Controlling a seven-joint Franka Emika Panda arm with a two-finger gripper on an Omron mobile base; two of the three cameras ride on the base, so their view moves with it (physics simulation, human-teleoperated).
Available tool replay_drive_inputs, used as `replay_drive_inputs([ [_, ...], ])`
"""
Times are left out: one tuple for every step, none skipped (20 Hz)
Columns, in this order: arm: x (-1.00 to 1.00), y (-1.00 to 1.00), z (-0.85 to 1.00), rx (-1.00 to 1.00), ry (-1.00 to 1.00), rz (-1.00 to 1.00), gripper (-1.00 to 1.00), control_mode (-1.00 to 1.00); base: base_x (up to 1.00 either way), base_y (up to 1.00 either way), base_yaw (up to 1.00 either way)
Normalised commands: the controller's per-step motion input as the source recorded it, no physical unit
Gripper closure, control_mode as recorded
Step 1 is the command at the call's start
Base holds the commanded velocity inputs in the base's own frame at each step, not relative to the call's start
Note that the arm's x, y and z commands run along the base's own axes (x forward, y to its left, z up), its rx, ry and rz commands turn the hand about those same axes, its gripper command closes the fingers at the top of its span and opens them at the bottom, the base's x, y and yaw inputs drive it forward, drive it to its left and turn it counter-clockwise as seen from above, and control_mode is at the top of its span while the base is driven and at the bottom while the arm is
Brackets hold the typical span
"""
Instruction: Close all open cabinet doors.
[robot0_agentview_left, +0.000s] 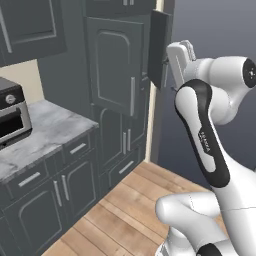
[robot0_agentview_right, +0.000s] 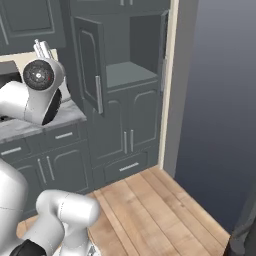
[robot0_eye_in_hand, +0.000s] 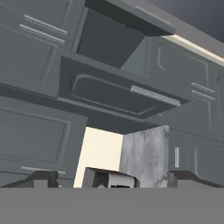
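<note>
The tall dark grey cabinet has both upper cabinet doors swung open. The left door stands out toward the room, its silver bar handle on the free edge. The right door shows nearly edge-on. Between them is a bare shelf. My gripper is raised at door height, in front of the cabinet and apart from both doors. It is open, with nothing between its fingertips.
A marble counter with a toaster oven runs left of the tall cabinet, over closed lower doors and drawers. A cream wall edge borders the cabinet on the right. Wood floor lies in front.
</note>
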Motion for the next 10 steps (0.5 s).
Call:
replay_drive_inputs([
  [0.0, 0.0, 0.0, 0.0, 0.0, 0.0, -1.0, 1.0, 0.0, -0.67, 0.22],
  [0.0, 0.0, 0.0, 0.0, 0.0, 0.0, -1.0, 1.0, 0.0, -0.65, 0.21],
  [0.0, 0.0, 0.0, 0.0, 0.0, 0.0, -1.0, 1.0, 0.02, -0.65, 0.2],
  [0.0, 0.0, 0.0, 0.0, 0.0, 0.0, -1.0, 1.0, 0.04, -0.64, 0.2],
  [0.0, 0.0, 0.0, 0.0, 0.0, 0.0, -1.0, 1.0, 0.08, -0.62, 0.2],
  [0.0, 0.0, 0.0, 0.0, 0.0, 0.0, -1.0, 1.0, 0.09, -0.62, 0.2],
  [0.0, 0.0, 0.0, 0.0, 0.0, 0.0, -1.0, 1.0, 0.14, -0.62, 0.19],
  [0.0, 0.0, 0.0, 0.0, 0.0, 0.0, -1.0, 1.0, 0.16, -0.61, 0.19],
  [0.0, 0.0, 0.0, 0.0, 0.0, 0.0, -1.0, 1.0, 0.21, -0.6, 0.17],
  [0.0, 0.0, 0.0, 0.0, 0.0, 0.0, -1.0, 1.0, 0.22, -0.6, 0.17],
])
